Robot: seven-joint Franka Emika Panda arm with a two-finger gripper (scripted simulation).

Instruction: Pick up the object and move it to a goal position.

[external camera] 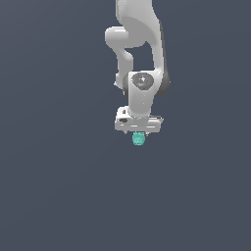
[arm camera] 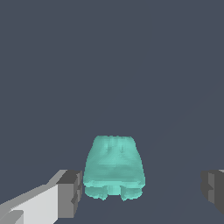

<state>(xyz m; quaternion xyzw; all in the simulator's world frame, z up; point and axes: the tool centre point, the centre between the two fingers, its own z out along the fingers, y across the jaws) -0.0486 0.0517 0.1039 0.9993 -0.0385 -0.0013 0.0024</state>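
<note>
The white arm [external camera: 139, 54] reaches down from the top of the exterior view, its claw [external camera: 138, 133] pointing at the flat grey tabletop [external camera: 59, 196]. The teal, bumpy object [external camera: 138, 139] sits directly under the claw, near the middle of the scene. In the wrist view the claw [arm camera: 142, 188] is spread wide: one dark fingertip [arm camera: 70, 190] stands just beside the object [arm camera: 113, 166], the other fingertip [arm camera: 213, 189] well apart from it, so nothing is gripped.
</note>
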